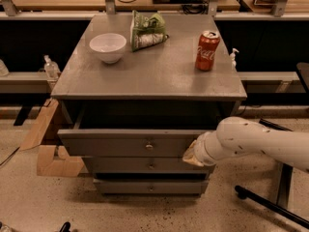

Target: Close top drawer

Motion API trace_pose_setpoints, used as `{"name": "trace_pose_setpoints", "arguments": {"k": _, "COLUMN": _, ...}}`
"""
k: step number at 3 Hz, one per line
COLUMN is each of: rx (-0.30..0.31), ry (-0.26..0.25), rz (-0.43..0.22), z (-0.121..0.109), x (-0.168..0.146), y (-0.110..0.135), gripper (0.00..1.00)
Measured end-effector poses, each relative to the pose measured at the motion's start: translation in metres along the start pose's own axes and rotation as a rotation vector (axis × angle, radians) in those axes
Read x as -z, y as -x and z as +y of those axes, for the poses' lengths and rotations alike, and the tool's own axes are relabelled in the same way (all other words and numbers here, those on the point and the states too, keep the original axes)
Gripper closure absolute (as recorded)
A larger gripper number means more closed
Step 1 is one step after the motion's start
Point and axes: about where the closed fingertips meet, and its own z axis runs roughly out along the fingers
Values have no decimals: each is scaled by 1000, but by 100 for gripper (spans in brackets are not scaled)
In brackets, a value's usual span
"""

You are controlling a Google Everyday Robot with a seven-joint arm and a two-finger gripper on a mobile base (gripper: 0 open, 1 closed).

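Note:
The top drawer (120, 143) of the grey cabinet stands pulled out, its flat grey front facing me with a small brass knob (148, 146) at centre. Its dark inside shows under the cabinet top. My white arm reaches in from the right. My gripper (190, 154) is at the right end of the drawer front, against it, mostly hidden behind the wrist. Two lower drawer fronts (149, 166) sit further in below.
On the cabinet top (145, 71) stand a white bowl (107, 46), a green chip bag (146, 29) and a red soda can (207, 50). Cardboard pieces (48, 144) lie on the floor at the left. A black stand leg (270, 204) lies at the lower right.

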Motion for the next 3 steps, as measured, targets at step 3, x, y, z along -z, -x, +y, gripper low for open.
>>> {"name": "trace_pose_setpoints", "arguments": {"k": 3, "rx": 3, "ry": 3, "rz": -1, "z": 1, "x": -1, "y": 1, "gripper": 0}}
